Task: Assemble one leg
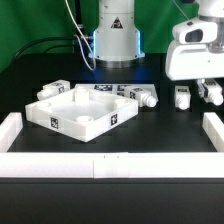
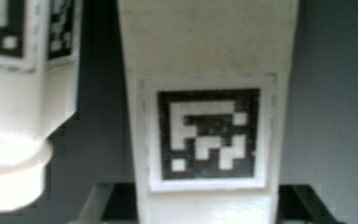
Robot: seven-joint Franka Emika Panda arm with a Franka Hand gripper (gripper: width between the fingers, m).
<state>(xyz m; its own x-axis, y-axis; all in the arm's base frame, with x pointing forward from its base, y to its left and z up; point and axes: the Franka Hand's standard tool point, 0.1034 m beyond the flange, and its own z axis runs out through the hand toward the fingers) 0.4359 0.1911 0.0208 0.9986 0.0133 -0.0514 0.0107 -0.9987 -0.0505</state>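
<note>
Gripped the leg [image 2: 206,70] in the hand [image 1: 211,94], seemingly pinched tight, well to the exterior view's right of the panel [image 1: 75,112]. Risked clipping the second leg [image 1: 182,97], just panel-side of it, if swung low toward the panel.

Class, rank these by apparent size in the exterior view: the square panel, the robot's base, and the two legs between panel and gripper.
1. square panel
2. robot's base, though it stands farther back
3. the two legs, the one beside the panel looking larger
</note>
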